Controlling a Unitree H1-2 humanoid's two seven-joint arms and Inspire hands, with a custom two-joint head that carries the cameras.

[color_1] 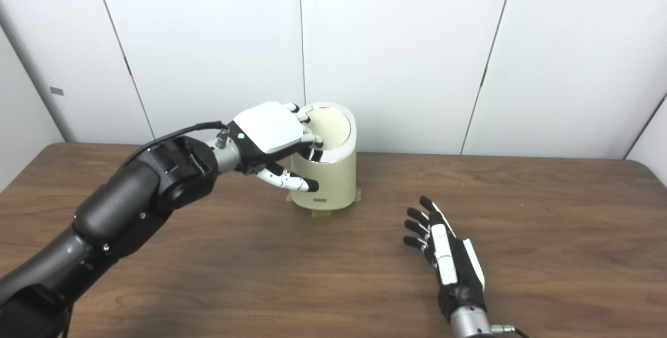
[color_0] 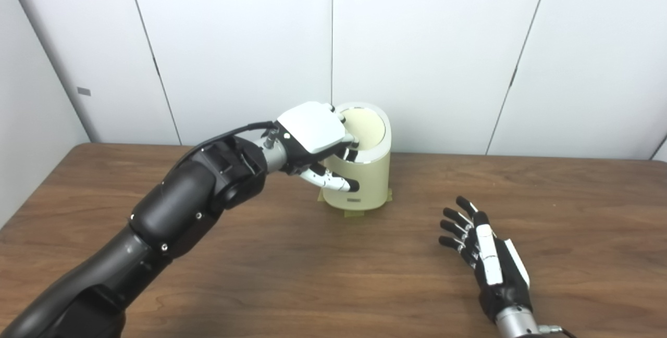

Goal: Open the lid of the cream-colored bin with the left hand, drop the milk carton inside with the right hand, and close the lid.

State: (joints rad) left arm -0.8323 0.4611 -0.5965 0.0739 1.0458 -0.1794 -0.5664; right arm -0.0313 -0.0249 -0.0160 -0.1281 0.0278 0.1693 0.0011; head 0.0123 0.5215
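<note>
So, you're late in the task, by the look of it. Your left hand [color_0: 312, 132] sits on top of the cream bin [color_0: 359, 176], fingers curled over the near-left rim of the lid [color_0: 367, 127], thumb sticking out in front of the bin wall. Can't tell if it's actually gripping the lid or just resting/pressing on it; it's not holding anything loose.

Lid state: it looks tilted w/ a thin dark gap under the near edge right by your fingers, so prob. not fully shut. Could be mid-open or mid-close, the views don't settle it.

Your right hand [color_1: 443, 254] is low over the table [color_0: 292, 275], well apart from the bin, to its right and nearer the camera. Fingers spread, palm empty, carrying nothing.

Milk carton: not visible anywhere, not on the table, not in either hand. My guess is it's already inside the bin, but the inside is hidden, so that's inference only.

If so, done: lid opened, carton dropped. Left: seat the lid flat, pull the left hand off.

Counts:
- bin: 1
- lid: 1
- hands: 2 (1 on the bin, 1 free)
- carton: 0 in view
- tape/pad bits [color_0: 354, 214] under the bin base: a few yellowish corners poke out, can't count exactly
</note>
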